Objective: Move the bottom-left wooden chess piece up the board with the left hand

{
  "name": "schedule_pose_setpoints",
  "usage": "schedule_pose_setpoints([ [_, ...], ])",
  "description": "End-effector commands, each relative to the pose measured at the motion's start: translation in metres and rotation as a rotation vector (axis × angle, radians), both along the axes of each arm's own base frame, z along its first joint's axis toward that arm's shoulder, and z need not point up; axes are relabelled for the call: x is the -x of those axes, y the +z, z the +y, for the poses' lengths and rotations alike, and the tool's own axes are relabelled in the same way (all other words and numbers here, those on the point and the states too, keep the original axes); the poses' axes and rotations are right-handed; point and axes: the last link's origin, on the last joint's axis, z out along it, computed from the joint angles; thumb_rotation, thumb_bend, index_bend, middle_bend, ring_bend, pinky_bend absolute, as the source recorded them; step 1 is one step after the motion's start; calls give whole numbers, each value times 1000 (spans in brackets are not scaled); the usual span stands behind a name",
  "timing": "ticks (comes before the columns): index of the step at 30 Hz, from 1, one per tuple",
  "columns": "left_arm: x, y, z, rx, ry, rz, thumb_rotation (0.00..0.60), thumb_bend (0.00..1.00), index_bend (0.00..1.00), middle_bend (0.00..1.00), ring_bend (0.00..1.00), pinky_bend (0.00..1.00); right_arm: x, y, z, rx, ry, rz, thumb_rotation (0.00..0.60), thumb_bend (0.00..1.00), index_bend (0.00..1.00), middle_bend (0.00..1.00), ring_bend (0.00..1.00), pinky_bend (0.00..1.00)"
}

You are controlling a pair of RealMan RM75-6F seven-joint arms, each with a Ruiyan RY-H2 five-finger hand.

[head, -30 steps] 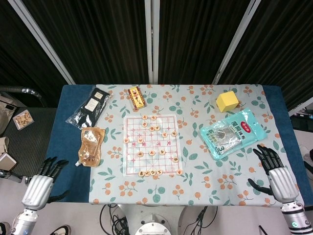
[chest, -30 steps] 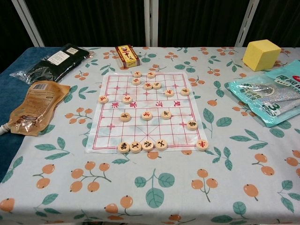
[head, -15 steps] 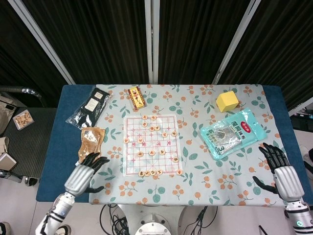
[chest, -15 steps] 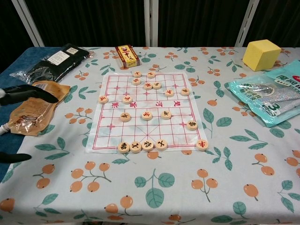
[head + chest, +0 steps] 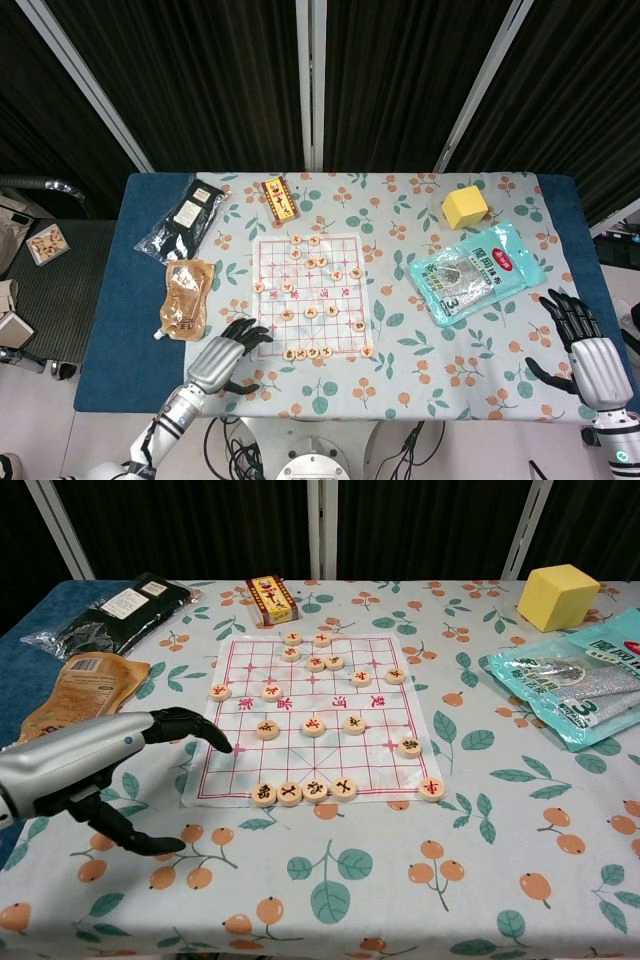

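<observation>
The chess board is a white sheet with red lines, dotted with round wooden pieces. Its bottom-left piece starts a row of several along the near edge. My left hand hovers open just left of the board's near-left corner, its fingers spread toward the board and short of the piece. My right hand is open at the table's near right corner, holding nothing.
A brown pouch lies left of the board, a black packet behind it. A small card box sits past the board's far edge. A yellow block and a teal bag lie to the right.
My left hand has swung in from off the table's left corner to the board's near-left corner. The right hand drifted slightly. No piece has moved.
</observation>
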Motion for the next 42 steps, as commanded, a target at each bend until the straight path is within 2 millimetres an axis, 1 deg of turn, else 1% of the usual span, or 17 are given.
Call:
schedule_pose_setpoints([
  [1,-3,-5,7,-1,4,-15,600,161,238,135,0,49,0,1,-1,2,-1,-1,600,150,0,0,0,0],
  [6,-10,-17,14,2,0,-28,600,206,258,135,0,50,0,5,0,12,3,-1,600,151,0,0,0,0],
  [16,-22,-34,17,-21,-2,-57,600,225,312,148,0,63,4,12,3,31,-7,-3,600,150,0,0,0,0],
  [19,-26,-39,17,-15,-16,-53,600,228,340,149,0,69,5,14,3,36,-9,-7,600,150,0,0,0,0],
  [25,-28,-48,18,-30,-41,-12,600,229,356,150,0,69,7,17,4,44,-8,-9,600,150,0,0,0,0],
  [30,-32,-51,21,-34,-35,-7,600,237,358,151,0,69,9,20,4,52,-12,-12,600,150,0,0,0,0],
  [35,-35,-51,24,-32,-29,-8,600,330,374,156,0,69,11,22,5,60,-14,-17,600,150,0,0,0,0],
  [42,-34,-51,22,-20,-23,2,600,350,380,156,0,70,13,22,5,60,-18,-21,600,151,0,0,0,0],
])
